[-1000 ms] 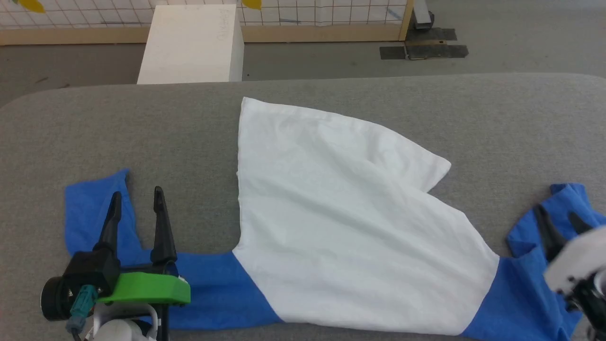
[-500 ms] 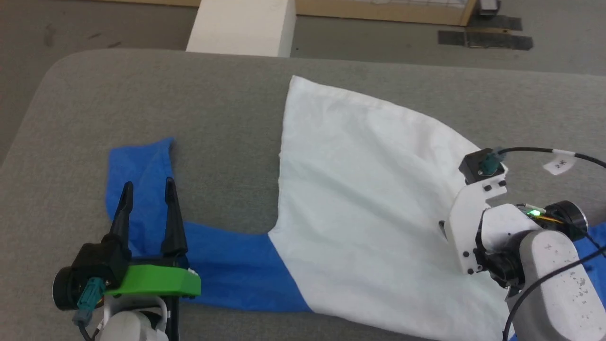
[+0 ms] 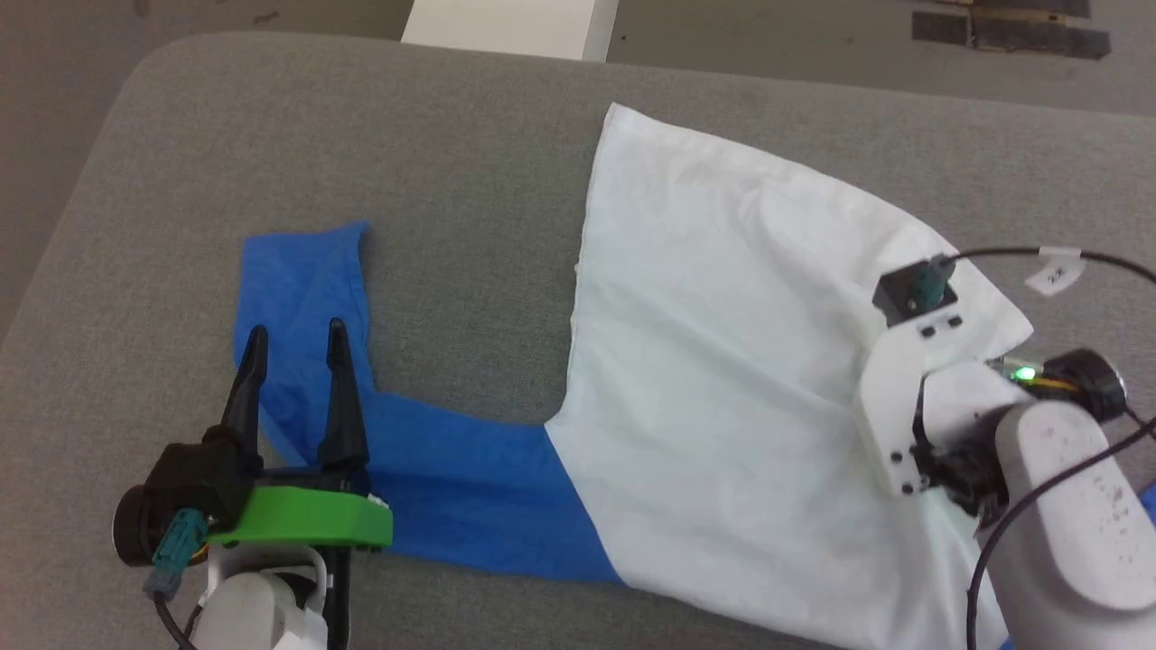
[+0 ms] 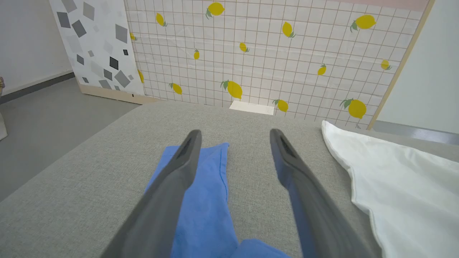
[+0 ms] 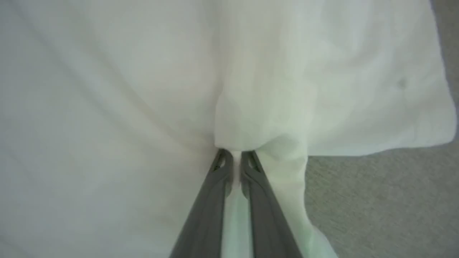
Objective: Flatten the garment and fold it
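Note:
The garment (image 3: 722, 361) lies on the grey table (image 3: 361, 153), its white body spread across the middle and a blue sleeve (image 3: 307, 298) stretching to the left. My left gripper (image 3: 293, 338) hovers open over that sleeve, fingers apart with nothing between them; in the left wrist view the left gripper (image 4: 235, 138) straddles the blue sleeve (image 4: 204, 200). My right arm's wrist (image 3: 912, 397) sits over the white body's right side, fingers hidden beneath it. In the right wrist view the right gripper (image 5: 235, 156) is shut on a pinched fold of the white garment (image 5: 251, 118).
A white box (image 3: 510, 27) stands on the floor beyond the table's far edge. Dark tape patches (image 3: 1011, 32) mark the floor at the top right. A lemon-patterned grid wall (image 4: 269, 53) rises behind the table. Bare grey table (image 5: 376, 200) shows beside the pinched cloth.
My right arm swung in from the right edge onto the white body and its gripper closed on the cloth. The head camera tilted down and turned; the left gripper shifted a little.

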Motion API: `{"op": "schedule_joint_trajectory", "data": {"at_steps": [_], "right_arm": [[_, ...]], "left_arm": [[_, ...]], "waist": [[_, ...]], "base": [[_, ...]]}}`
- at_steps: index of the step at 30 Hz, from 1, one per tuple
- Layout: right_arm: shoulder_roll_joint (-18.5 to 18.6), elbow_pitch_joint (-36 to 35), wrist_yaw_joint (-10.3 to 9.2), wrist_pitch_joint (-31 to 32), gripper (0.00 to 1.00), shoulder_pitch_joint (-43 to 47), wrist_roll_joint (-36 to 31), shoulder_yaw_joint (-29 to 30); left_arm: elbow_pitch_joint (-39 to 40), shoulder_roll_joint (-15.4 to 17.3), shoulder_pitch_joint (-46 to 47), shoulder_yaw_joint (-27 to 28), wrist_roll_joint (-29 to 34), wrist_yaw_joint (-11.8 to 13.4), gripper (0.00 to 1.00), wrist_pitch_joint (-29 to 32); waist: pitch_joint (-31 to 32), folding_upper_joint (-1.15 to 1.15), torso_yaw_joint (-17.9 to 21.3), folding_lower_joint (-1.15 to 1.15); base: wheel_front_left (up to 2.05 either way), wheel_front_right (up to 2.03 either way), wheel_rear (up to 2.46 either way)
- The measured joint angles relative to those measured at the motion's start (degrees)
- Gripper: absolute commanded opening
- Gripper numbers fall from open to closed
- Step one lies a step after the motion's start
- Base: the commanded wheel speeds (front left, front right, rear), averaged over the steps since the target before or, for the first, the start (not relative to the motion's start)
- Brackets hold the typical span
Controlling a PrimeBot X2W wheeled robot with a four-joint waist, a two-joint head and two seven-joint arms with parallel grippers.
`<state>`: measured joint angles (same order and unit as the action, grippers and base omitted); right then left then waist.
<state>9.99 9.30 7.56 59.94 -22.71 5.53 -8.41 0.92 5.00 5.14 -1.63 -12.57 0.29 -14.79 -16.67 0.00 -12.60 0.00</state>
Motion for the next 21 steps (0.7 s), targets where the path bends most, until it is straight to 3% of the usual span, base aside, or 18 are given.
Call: {"op": "schedule_joint_trajectory", "data": {"at_steps": [6,15,16,17,18,21], "right_arm": [[-1.8,5.6,0.02,-4.6,0.0,-10.8,-3.8,5.5],[-1.1,13.0,0.01,-11.9,0.0,-25.7,-15.0,13.5],[-1.2,14.1,0.01,-12.9,0.06,-26.5,-16.2,14.0],[-1.6,15.5,0.01,-12.8,0.47,-26.9,-16.6,14.6],[-1.8,16.5,0.01,-12.8,1.0,-26.9,-16.9,15.0],[-2.5,17.8,0.02,-16.3,1.0,-27.0,-17.6,16.3]], "left_arm": [[0.2,-0.4,1.7,-0.4,0.1,-1.1,1.0,0.0],[-0.4,-1.4,5.2,-2.0,0.0,-2.3,1.0,0.0],[-0.6,-1.5,5.4,-2.1,-0.1,-2.3,1.0,0.0],[-0.7,-1.6,5.5,-2.1,-0.1,-2.4,1.0,0.0],[-0.8,-1.6,5.5,-2.1,-0.1,-2.4,1.0,0.0],[-1.6,-1.6,5.5,-1.9,-0.1,-2.4,1.0,0.0]], "waist": [[-2.2,0.0,-0.8,0.0],[-6.7,0.0,-4.4,0.01],[-7.3,0.0,-4.8,0.01],[-7.7,0.0,-5.3,0.01],[-8.0,0.0,-5.7,0.01],[-8.5,0.0,-6.6,0.01]], "base": [[0.0,0.0,0.0],[0.0,0.0,0.0],[0.0,0.0,0.0],[0.0,0.0,0.0],[0.0,0.0,0.0],[0.0,0.0,0.0]]}}
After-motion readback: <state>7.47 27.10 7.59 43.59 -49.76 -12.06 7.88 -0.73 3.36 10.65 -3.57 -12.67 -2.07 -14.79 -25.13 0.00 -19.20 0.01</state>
